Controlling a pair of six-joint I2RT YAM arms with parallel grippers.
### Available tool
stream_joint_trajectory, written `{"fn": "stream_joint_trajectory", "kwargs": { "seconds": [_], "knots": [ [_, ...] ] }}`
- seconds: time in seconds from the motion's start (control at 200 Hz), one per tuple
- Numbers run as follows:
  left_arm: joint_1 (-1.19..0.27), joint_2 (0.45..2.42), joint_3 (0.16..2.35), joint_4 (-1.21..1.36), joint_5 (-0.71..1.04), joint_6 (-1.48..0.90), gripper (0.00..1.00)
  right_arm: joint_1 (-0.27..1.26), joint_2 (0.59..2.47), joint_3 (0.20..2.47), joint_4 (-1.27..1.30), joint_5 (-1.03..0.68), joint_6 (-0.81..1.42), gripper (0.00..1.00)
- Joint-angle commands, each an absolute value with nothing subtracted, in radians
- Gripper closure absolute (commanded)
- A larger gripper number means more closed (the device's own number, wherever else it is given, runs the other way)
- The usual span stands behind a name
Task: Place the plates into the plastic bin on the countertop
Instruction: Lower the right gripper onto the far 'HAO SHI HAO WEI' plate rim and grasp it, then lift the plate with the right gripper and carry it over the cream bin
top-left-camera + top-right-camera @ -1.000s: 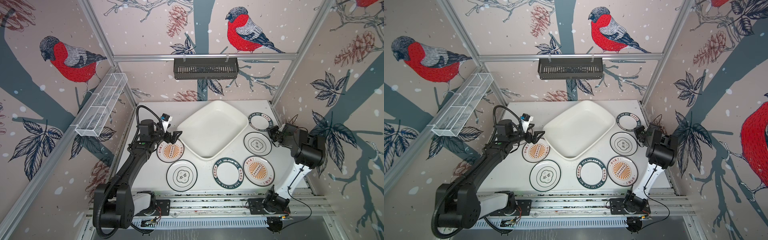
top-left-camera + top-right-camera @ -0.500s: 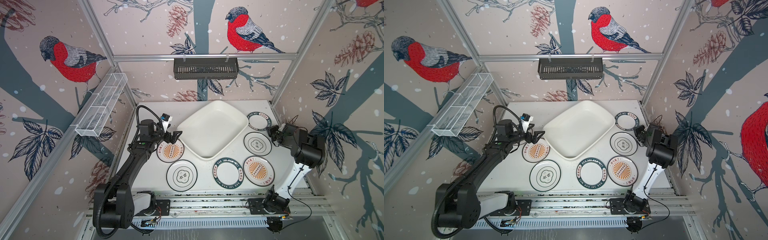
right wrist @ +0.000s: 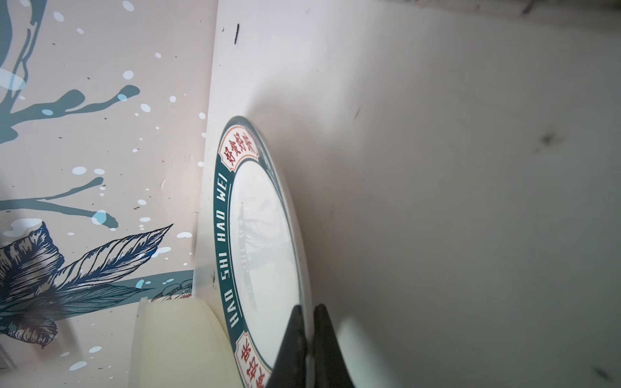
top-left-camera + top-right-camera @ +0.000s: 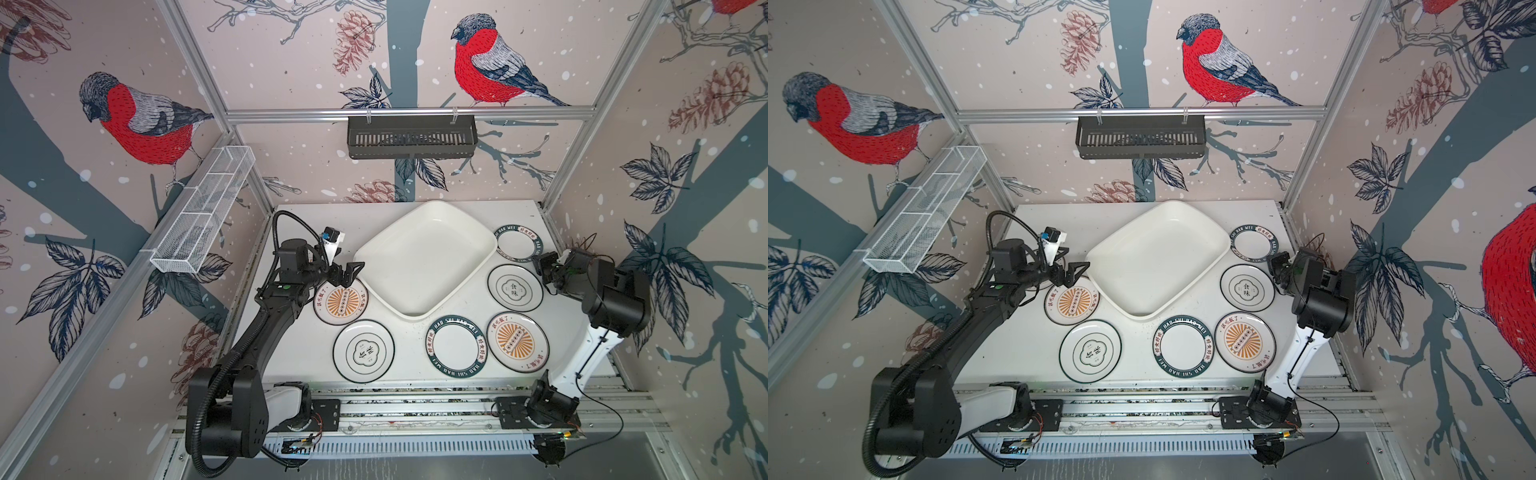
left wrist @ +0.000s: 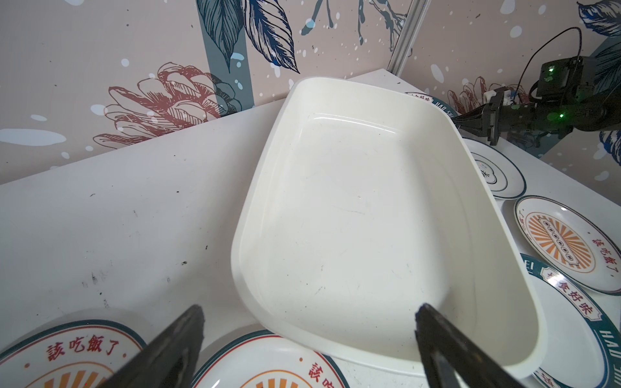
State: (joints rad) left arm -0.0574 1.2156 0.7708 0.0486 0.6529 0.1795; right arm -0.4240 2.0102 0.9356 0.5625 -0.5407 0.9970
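Bullfinch-and-pinecone wallpaper closes in a white speckled desk [image 4: 316, 220]. A black slotted basket [image 4: 411, 137] hangs on the back wall and a white wire rack [image 4: 203, 212] on the left wall. The plastic bin [image 4: 424, 262] sits mid-desk, turned cornerwise.

Both top views show six plates, all outside the bin. On the right side are the far green-lettered plate [image 4: 517, 247], the right emblem plate [image 4: 515, 288] and the right sunburst plate [image 4: 517, 341]. Along the front are the near green-lettered plate [image 4: 456, 346] and the left emblem plate [image 4: 363, 351]. The left sunburst plate [image 4: 343, 303] lies just beside the bin's front-left edge. In the left wrist view a second sunburst plate [image 5: 77, 352] shows next to it – the arm hides that one from above.

The left gripper [image 4: 349, 268] hangs over the left sunburst plate near the bin's left corner. Its jaws are spread wide and hold nothing.

The right gripper [image 4: 539, 258] reaches in low from the right wall. In the right wrist view its jaws are pinched together on the rim of the far green-lettered plate – whether that plate's far edge rests on the desk I cannot tell.
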Motion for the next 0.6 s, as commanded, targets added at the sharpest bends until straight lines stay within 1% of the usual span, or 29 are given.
{"fn": "stream_joint_trajectory", "kwargs": {
  "seconds": [0.0, 0.595],
  "knots": [
    [-0.060, 1.206, 0.777, 0.089, 0.666, 0.186, 0.03, -0.425, 1.978, 0.942, 0.632, -0.530, 1.021, 0.98],
    [-0.060, 1.218, 0.814, 0.073, 0.677, 0.181, 0.03, -0.428, 1.871, 0.953, 0.645, -0.523, 1.074, 0.99]
  ]
}}
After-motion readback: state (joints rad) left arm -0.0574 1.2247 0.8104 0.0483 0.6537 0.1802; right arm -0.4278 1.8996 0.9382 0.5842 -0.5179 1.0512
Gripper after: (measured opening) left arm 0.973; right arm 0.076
